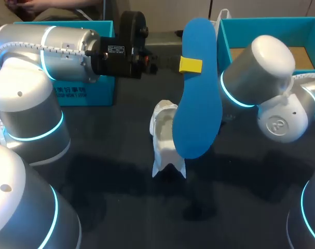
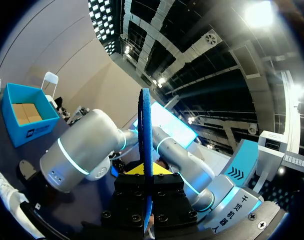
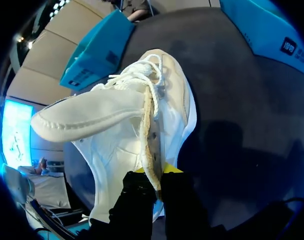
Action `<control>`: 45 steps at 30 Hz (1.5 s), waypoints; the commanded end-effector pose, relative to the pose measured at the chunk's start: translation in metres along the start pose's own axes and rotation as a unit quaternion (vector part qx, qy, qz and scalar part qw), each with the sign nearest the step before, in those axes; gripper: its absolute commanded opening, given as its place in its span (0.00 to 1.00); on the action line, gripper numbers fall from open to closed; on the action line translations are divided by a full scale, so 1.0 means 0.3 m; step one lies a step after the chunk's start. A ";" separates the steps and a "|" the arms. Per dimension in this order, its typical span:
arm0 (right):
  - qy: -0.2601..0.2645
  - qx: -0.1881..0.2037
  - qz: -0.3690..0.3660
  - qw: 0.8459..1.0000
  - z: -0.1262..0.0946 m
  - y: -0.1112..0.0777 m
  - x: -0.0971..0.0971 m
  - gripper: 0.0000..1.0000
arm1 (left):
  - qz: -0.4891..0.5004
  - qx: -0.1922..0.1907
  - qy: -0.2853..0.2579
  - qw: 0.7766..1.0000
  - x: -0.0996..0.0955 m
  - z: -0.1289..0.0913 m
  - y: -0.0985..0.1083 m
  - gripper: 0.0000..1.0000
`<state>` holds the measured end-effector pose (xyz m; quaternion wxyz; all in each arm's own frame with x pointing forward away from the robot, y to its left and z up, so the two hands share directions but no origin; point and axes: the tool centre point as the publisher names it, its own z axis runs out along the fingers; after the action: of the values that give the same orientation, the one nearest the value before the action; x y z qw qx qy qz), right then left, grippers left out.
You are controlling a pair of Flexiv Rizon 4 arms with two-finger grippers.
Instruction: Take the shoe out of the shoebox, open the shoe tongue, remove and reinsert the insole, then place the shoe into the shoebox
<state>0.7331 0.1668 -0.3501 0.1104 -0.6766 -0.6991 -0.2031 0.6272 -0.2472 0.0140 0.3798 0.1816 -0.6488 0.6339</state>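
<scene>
A blue insole (image 1: 199,109) hangs upright in the air above the table's middle. My left gripper (image 1: 191,65) is shut on its upper edge, and the left wrist view shows the insole (image 2: 145,130) edge-on between that gripper's (image 2: 146,172) fingers. Behind the insole, a white shoe (image 1: 162,135) stands on the dark table. In the right wrist view, my right gripper (image 3: 153,172) is shut on the shoe's (image 3: 121,125) eyelet edge, and the tongue (image 3: 86,117) is folded outward. The insole hides the right gripper in the head view.
A teal shoebox (image 1: 266,31) with a cardboard bottom stands open at the back right. Another teal box part (image 1: 90,88) sits at the back left, partly behind my left arm. My right arm's elbow (image 1: 261,67) is in front of the right box.
</scene>
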 end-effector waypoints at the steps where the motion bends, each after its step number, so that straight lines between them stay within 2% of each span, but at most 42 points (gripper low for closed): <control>1: -0.003 -0.011 0.005 1.000 0.019 -0.007 0.014 0.00 | 0.000 0.000 0.000 1.000 -0.001 0.004 0.002 0.00; 14: 0.007 -0.012 0.013 1.000 0.079 -0.006 0.008 0.00 | 0.000 0.000 0.000 1.000 -0.001 0.004 0.002 0.00; 18: 0.007 0.001 0.019 1.000 0.103 -0.004 -0.004 0.00 | 0.000 0.000 0.000 1.000 -0.001 0.004 0.002 0.00; 26: 0.016 0.000 0.037 0.999 0.115 -0.005 -0.015 0.00 | 0.000 0.000 0.000 1.000 -0.001 0.004 0.002 0.00; 28: 0.025 0.002 0.039 0.999 0.112 -0.006 -0.009 0.47 | 0.000 0.000 0.000 1.000 -0.001 0.004 0.002 0.00; 29: 0.029 -0.002 0.034 0.999 0.103 -0.006 0.000 1.00 | 0.000 0.000 0.000 1.000 -0.001 0.004 0.002 0.00; 41: 0.080 0.011 0.042 0.996 -0.032 -0.009 0.062 1.00 | 0.000 0.000 0.000 1.000 -0.001 0.004 0.002 0.00; 45: 0.112 -0.008 0.040 0.993 -0.073 -0.011 0.064 1.00 | 0.000 0.000 0.000 1.000 -0.001 0.004 0.002 0.00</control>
<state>0.7361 0.1893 -0.3254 0.1843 -0.6829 -0.6560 -0.2633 0.6272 -0.2472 0.0140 0.3798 0.1816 -0.6488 0.6339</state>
